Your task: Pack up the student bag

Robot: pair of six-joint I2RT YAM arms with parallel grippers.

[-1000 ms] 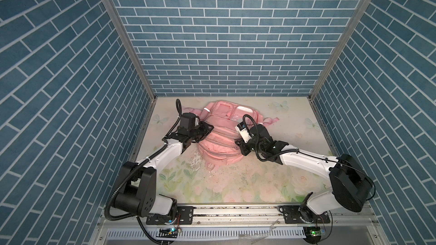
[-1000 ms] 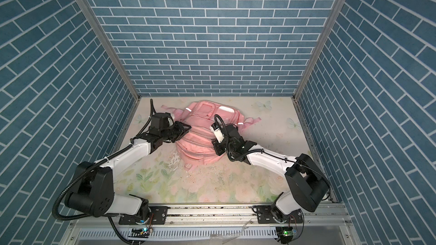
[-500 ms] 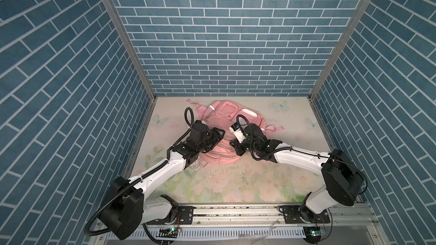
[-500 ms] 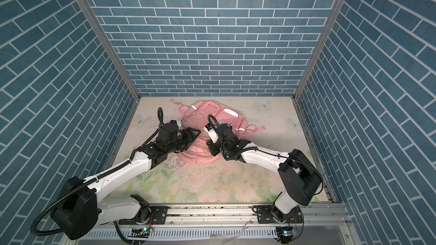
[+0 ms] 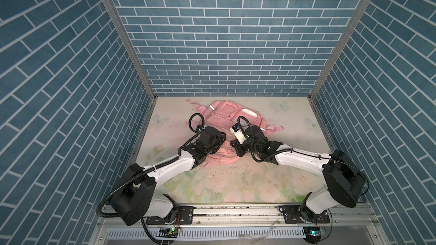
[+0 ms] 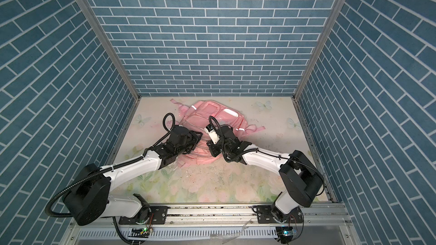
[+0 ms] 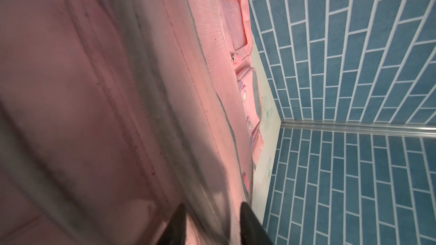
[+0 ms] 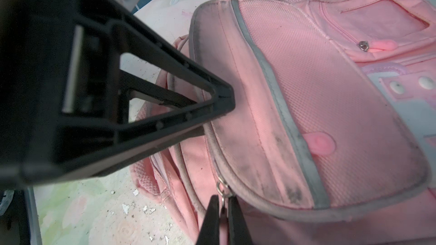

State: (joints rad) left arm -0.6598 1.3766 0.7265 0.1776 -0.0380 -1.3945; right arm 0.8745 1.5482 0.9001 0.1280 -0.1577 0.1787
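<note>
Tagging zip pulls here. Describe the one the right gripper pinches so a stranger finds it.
Find the pink backpack. At the grey-piped edge of its raised front flap, a zipper pull sits on a small metal ring. Unlike the round pink rubber pull nearby, it is pinched in the right gripper.

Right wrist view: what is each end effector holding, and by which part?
Right end effector pinches the zipper pull of the student bag. Left end effector straddles its flap edge; firm grip cannot be told.

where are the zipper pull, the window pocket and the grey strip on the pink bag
zipper pull (image 8: 221, 188): right wrist view, on its metal ring
window pocket (image 8: 382, 17): right wrist view, middle of the panel
grey strip (image 8: 278, 95): right wrist view, midway along it
</note>
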